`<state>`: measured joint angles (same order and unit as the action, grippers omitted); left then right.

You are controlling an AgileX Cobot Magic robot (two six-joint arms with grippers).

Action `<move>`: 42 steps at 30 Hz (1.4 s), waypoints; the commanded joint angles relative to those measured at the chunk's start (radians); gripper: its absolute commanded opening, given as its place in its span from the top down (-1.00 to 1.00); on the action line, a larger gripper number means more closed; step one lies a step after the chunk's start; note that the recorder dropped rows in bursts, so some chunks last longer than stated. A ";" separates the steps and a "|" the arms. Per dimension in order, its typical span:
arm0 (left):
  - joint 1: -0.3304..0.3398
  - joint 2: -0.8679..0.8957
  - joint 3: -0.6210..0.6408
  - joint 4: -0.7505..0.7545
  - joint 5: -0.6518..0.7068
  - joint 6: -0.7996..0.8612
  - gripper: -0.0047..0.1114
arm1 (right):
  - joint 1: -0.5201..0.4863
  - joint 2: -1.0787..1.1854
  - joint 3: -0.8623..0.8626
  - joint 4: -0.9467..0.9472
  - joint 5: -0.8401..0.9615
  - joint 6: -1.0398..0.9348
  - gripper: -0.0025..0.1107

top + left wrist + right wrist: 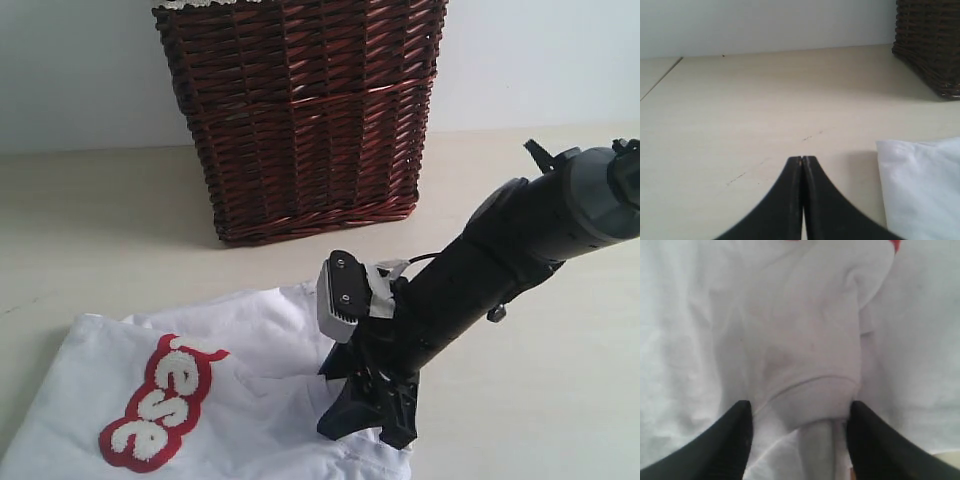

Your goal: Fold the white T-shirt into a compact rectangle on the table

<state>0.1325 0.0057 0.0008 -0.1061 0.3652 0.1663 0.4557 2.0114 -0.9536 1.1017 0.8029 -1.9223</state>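
Observation:
The white T-shirt (250, 340) lies crumpled on the table (100, 220) at the front left, its red band with fuzzy white letters (160, 405) facing up. My right gripper (368, 432) presses down on the shirt's right part. In the right wrist view it (800, 405) is open, its fingers either side of a bunched sleeve hem (810, 390) of the shirt (700, 340). My left gripper (802, 158) is shut on nothing, well above the bare table (765, 100), with the shirt's edge (920, 185) beside it. The exterior view does not show it.
A dark red-brown wicker basket (305, 110) stands at the back of the table against the pale wall, also seen as the basket (932, 45) in the left wrist view. The right arm (520, 240) slants across the right side.

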 commanded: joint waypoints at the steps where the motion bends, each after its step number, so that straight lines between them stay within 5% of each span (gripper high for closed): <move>1: 0.001 -0.006 -0.001 -0.003 -0.006 -0.001 0.92 | 0.004 -0.001 -0.004 -0.080 0.015 0.007 0.36; 5: 0.001 -0.006 -0.001 -0.003 -0.006 -0.001 0.92 | 0.004 -0.007 -0.004 -0.110 0.015 0.028 0.95; 14: 0.001 -0.006 -0.001 -0.003 -0.006 -0.001 0.92 | 0.004 -0.128 -0.098 -0.025 -0.006 0.077 0.96; 21: 0.001 -0.006 -0.001 -0.003 -0.006 -0.001 0.92 | 0.004 -0.123 -0.153 -0.006 -0.207 0.227 0.96; 24: 0.001 -0.006 -0.001 -0.003 -0.006 -0.001 0.92 | 0.004 -0.079 -0.162 0.116 -0.362 0.079 0.96; 27: 0.001 -0.006 -0.001 -0.003 -0.006 -0.001 0.92 | 0.004 -0.079 -0.173 0.158 -0.464 0.169 0.96; 30: 0.001 -0.006 -0.001 -0.003 -0.006 -0.001 0.92 | 0.004 -0.028 -0.192 0.346 -0.511 -0.015 0.96; 33: 0.001 -0.006 -0.001 -0.003 -0.006 -0.001 0.92 | 0.004 0.026 -0.204 0.380 -0.494 -0.092 0.75; 39: 0.001 -0.006 -0.001 -0.003 -0.006 -0.001 0.92 | 0.004 0.061 -0.204 0.395 -0.550 -0.021 -0.09; 42: 0.001 -0.006 -0.001 -0.003 -0.006 -0.001 0.92 | 0.004 0.014 -0.204 0.379 -0.557 0.072 -0.20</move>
<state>0.1325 0.0057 0.0008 -0.1061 0.3652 0.1663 0.4606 2.0736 -1.1498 1.4810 0.2613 -1.9306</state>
